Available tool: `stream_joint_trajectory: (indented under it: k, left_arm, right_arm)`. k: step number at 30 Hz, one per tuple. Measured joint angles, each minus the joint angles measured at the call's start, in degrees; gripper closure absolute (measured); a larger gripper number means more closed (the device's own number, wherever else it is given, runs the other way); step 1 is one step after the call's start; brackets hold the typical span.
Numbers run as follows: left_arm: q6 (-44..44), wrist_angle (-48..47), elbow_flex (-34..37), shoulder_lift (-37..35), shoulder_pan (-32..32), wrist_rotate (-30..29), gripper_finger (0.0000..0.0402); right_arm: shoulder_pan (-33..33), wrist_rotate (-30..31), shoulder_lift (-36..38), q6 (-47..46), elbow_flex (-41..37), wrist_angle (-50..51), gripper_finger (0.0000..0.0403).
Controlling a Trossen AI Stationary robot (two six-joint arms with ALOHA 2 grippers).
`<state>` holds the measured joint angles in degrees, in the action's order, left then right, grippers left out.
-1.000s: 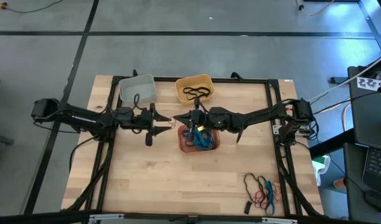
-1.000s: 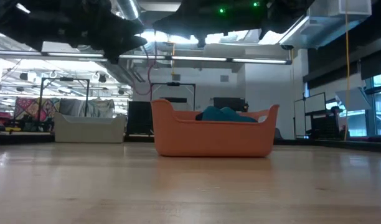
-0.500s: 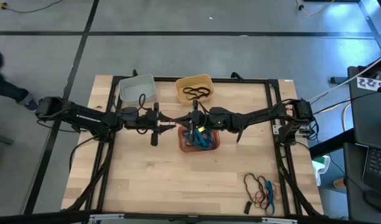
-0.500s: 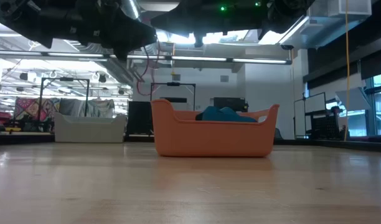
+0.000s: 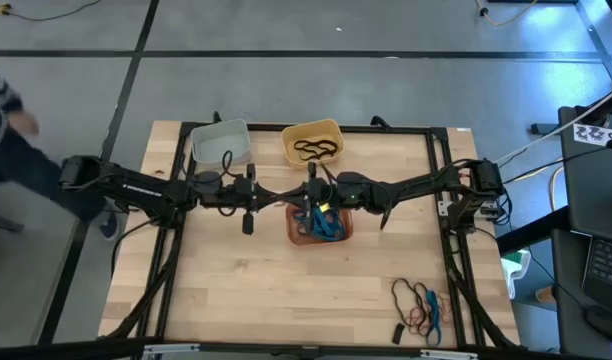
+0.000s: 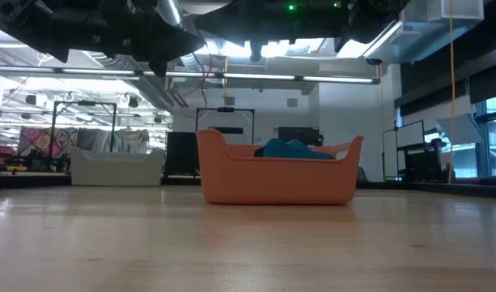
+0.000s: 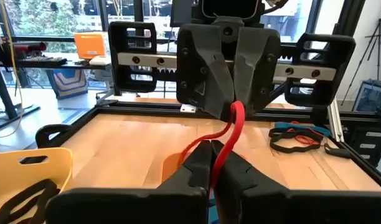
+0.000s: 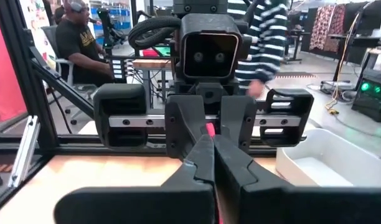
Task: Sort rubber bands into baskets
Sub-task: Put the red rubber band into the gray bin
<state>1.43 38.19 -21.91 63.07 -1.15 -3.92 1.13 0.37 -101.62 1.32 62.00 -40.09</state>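
Left wrist view shows the left gripper has just pinched its jaws onto the red rubber band also pinched by the right gripper, above the salmon basket: a handover, the right's release pending.

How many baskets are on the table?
3: the grey-white basket at the far left, the yellow basket beside it, the salmon-red basket nearer, below both grippers.
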Motion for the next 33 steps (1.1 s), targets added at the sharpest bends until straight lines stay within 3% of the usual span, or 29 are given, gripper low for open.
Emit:
stream_joint_trajectory:
  k: [4,9,12,16,22,27,33]
  left_arm:
    - [-0.26,-0.10,0.00,0.00,0.00,0.01,0.0399]
    - [-0.26,-0.73,0.00,-0.11,-0.91,0.02,0.0399]
    - [-0.15,-3.84,0.00,-1.17,-2.39,-0.62,0.0400]
    - [-0.46,-9.07,0.00,-3.97,-4.28,-6.26,0.0400]
    - [-3.56,-13.95,0.00,-8.48,-8.14,-14.22,0.0400]
    - [-4.88,-17.87,0.00,-10.90,-12.43,-20.61,0.0400]
    - [-8.90,-18.49,-0.10,-11.10,-19.12,-23.81,0.0400]
  right_arm:
    - [-0.05,-0.01,0.00,-2.32,0.00,-0.16,0.0385]
    - [-0.05,-0.01,0.72,-2.22,-0.04,0.22,0.0316]
    - [-0.05,0.05,3.27,0.18,-0.13,4.23,0.0277]
    - [-0.05,1.54,7.67,1.94,-0.07,14.48,0.0247]
    - [0.56,2.04,11.17,1.88,-0.37,26.39,0.0238]
    - [2.82,2.02,13.08,3.59,-3.43,26.57,0.0237]
    - [6.35,1.41,14.14,6.03,-9.62,21.73,0.0237]
